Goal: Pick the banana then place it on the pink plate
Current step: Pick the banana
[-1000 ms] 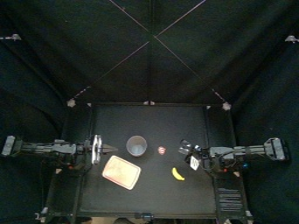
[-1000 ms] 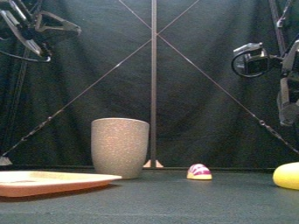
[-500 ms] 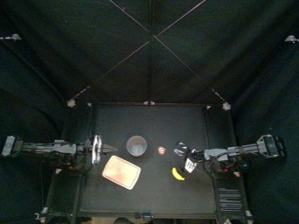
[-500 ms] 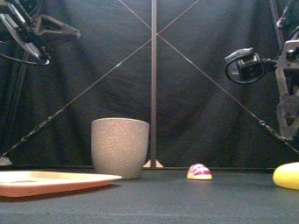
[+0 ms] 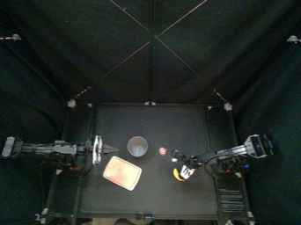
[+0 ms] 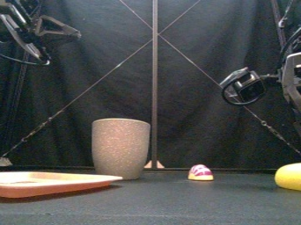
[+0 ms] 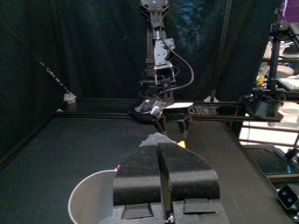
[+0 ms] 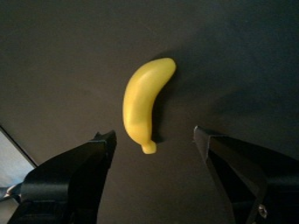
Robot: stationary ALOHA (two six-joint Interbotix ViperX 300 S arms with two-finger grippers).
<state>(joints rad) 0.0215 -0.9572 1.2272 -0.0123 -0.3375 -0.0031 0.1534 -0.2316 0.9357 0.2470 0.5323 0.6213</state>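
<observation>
The yellow banana (image 5: 180,174) lies on the black table to the right of the pink plate (image 5: 122,172). It shows at the right edge of the front view as banana (image 6: 289,177). My right gripper (image 5: 186,163) hangs over it, open. In the right wrist view the banana (image 8: 146,101) lies lengthwise between and ahead of the right gripper (image 8: 153,134), whose jaws stand wide apart and touch nothing. My left gripper (image 5: 95,148) rests at the left, shut and empty, its jaws pressed together in the left wrist view (image 7: 159,144).
A tall grey speckled cup (image 6: 121,148) stands behind the plate (image 6: 53,182), near the table's middle (image 5: 137,145). A small pink and white toy (image 6: 201,172) lies to its right, behind the banana (image 5: 163,152).
My right gripper has come down and toward the front, from behind the banana to right over it. The left arm, plate, cup and banana have not moved.
</observation>
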